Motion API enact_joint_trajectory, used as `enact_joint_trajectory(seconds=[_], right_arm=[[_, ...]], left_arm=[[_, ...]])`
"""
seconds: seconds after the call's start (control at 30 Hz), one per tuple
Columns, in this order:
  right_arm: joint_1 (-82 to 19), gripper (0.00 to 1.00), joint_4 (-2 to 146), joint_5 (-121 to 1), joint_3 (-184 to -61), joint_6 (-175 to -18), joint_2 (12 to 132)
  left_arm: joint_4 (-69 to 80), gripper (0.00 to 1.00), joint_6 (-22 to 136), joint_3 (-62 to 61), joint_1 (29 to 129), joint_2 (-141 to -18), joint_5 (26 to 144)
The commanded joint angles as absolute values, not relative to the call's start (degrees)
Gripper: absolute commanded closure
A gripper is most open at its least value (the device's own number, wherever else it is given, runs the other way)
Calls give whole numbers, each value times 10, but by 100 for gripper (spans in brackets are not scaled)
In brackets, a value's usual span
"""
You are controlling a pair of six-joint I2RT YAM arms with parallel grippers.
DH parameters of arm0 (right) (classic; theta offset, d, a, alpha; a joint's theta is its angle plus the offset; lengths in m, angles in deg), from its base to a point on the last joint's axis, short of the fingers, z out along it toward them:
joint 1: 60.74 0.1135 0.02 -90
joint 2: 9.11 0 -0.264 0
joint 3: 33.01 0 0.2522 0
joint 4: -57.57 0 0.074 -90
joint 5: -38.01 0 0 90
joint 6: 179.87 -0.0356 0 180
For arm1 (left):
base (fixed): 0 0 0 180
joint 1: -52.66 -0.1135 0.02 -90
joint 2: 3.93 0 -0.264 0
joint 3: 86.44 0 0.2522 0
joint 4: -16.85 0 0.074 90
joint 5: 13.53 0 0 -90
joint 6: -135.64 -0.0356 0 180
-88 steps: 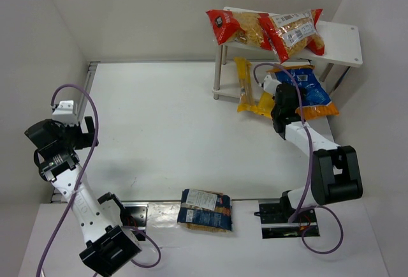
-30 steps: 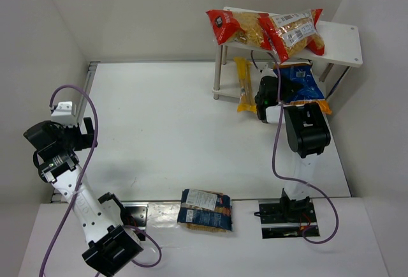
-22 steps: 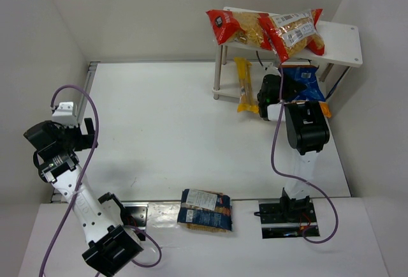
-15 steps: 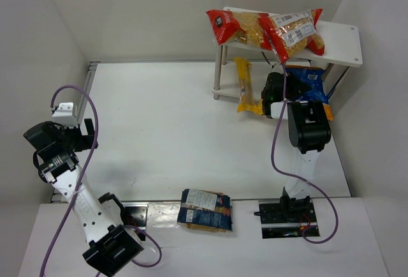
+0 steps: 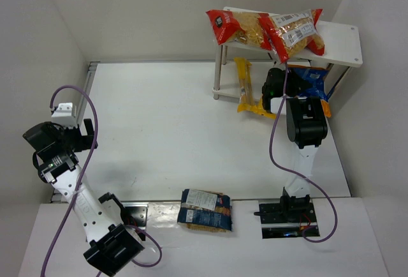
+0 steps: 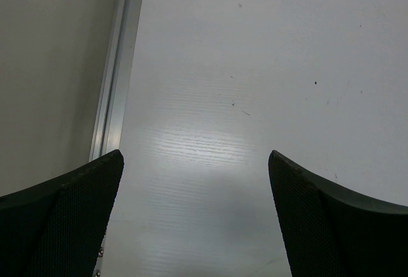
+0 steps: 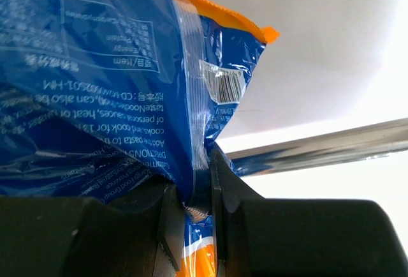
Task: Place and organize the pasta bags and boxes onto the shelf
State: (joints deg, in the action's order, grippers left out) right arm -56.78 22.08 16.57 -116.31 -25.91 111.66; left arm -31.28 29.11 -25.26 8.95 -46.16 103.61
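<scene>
The white shelf (image 5: 344,39) stands at the back right, with two red-and-clear pasta bags (image 5: 239,27) (image 5: 294,31) lying on its top board. My right gripper (image 5: 287,89) is shut on the seam of the blue bag with the orange end (image 5: 313,83), holding it just under that board. In the right wrist view the blue bag (image 7: 95,79) fills the left, pinched in the right gripper (image 7: 203,191). A long yellow-orange pack (image 5: 244,84) lies beside the shelf leg. The dark blue bag (image 5: 205,209) rests at the near edge. My left gripper (image 6: 194,184) hangs open over bare table.
A silver shelf rail (image 7: 319,146) and the underside of the white board (image 7: 331,47) sit close to the right of my right fingers. Walls close in the table on the left, back and right. A metal strip (image 6: 118,79) runs along the table's left edge.
My right arm has lowered and carried the blue bag rightward and further in under the shelf's top board. The left arm has stayed put.
</scene>
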Motion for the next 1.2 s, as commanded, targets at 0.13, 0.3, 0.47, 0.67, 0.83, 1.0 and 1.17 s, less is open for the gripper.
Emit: enact_joint_trajectory(seconds=[0.13,0.3,0.47,0.67,0.83,1.0,1.17], right_arm=[[-584,88,139,144,-1242,-262,1120],[-584,86,139,138,-1253,-257,1126],[-589,68,147,133,-1259,-252,1131],[-589,35,160,133,-1259,-262,1124],[-583,28,183,133,-1240,-276,1094],[-564,25,246,127,-1198,-324,1028],[-520,22,395,109,-1157,-415,953]], left_arm=[[-307,0,283,-235,85,-460,1050],[-307,0,283,-235,80,-460,1050],[-307,0,283,-235,80,-460,1050],[-307,0,283,-235,80,-455,1050],[-307,0,283,-235,80,-455,1050],[-307,0,283,-235,80,-455,1050],[-307,0,283,-235,80,-450,1050]])
